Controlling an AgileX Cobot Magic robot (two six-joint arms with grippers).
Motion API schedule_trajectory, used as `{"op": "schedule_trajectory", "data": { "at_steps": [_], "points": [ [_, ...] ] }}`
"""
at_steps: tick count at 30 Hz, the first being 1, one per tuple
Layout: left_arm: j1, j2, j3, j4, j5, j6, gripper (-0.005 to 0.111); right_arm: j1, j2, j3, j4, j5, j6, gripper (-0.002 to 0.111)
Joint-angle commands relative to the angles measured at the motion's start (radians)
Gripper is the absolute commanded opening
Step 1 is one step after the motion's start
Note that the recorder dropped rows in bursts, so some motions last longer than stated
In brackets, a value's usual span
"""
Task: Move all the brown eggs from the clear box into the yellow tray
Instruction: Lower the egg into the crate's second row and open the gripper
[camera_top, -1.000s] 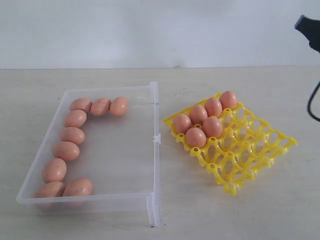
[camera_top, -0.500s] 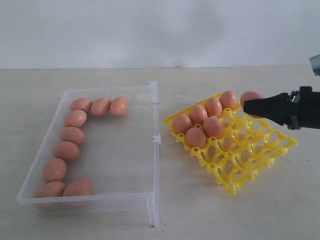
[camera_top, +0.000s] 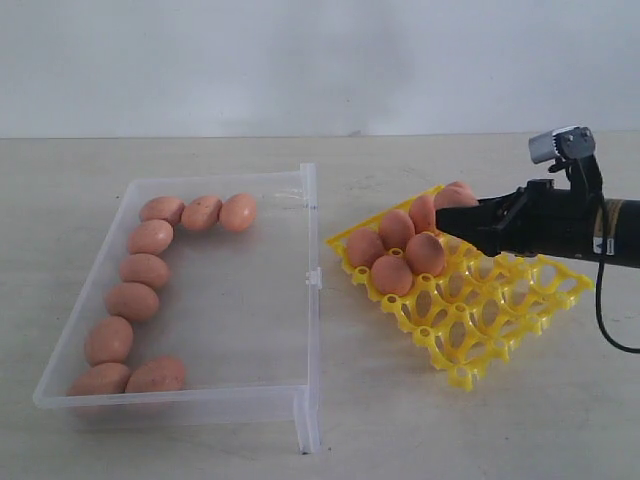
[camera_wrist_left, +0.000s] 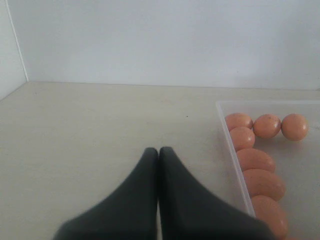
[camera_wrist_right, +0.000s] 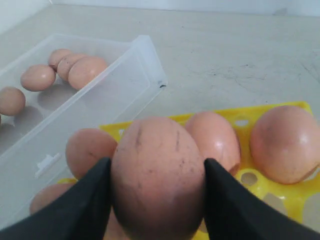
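Several brown eggs (camera_top: 146, 271) lie along the left and far sides of the clear box (camera_top: 310, 250). More brown eggs (camera_top: 392, 275) fill the far-left cups of the yellow tray (camera_top: 500, 320). My right gripper (camera_top: 450, 222) reaches in from the right, low over the tray's far rows. In the right wrist view it (camera_wrist_right: 157, 165) is shut on a speckled brown egg (camera_wrist_right: 157, 190) with tray eggs (camera_wrist_right: 285, 142) right behind it. My left gripper (camera_wrist_left: 158, 150) is shut and empty, over bare table beside the box wall (camera_wrist_left: 235, 155); box eggs (camera_wrist_left: 255, 160) lie just past that wall.
The box's rim flange (camera_top: 305, 420) juts toward the front between box and tray. The tray's right and front cups (camera_top: 520, 290) hold nothing. A pale wall (camera_top: 320, 60) closes off the back of the table. A black cable (camera_top: 605, 330) hangs under the right arm.
The right arm has come in from the far right edge and moved left over the tray, carrying an egg. The eggs in the box and the tray have not moved.
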Motion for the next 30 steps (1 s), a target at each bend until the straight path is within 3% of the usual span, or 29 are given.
{"op": "schedule_trajectory", "data": {
  "at_steps": [1, 18, 22, 27, 30],
  "points": [
    [-0.003, -0.003, -0.004, -0.005, -0.001, 0.001, -0.004, 0.020, -0.001, -0.027, 0.026, 0.082, -0.035, 0.000],
    [-0.003, -0.003, -0.004, -0.005, -0.001, 0.001, -0.004, 0.020, 0.055, -0.042, 0.015, 0.057, -0.037, 0.002],
    [-0.003, -0.003, -0.004, -0.005, -0.001, 0.001, -0.004, 0.020, 0.055, -0.042, 0.023, 0.055, -0.048, 0.019],
    [-0.003, -0.003, -0.004, -0.005, -0.001, 0.001, -0.004, 0.020, 0.055, -0.042, 0.049, 0.055, -0.048, 0.054],
    [-0.003, -0.003, -0.004, -0.005, -0.001, 0.001, -0.004, 0.020, 0.055, -0.042, 0.071, 0.055, -0.048, 0.067]
  ]
}}
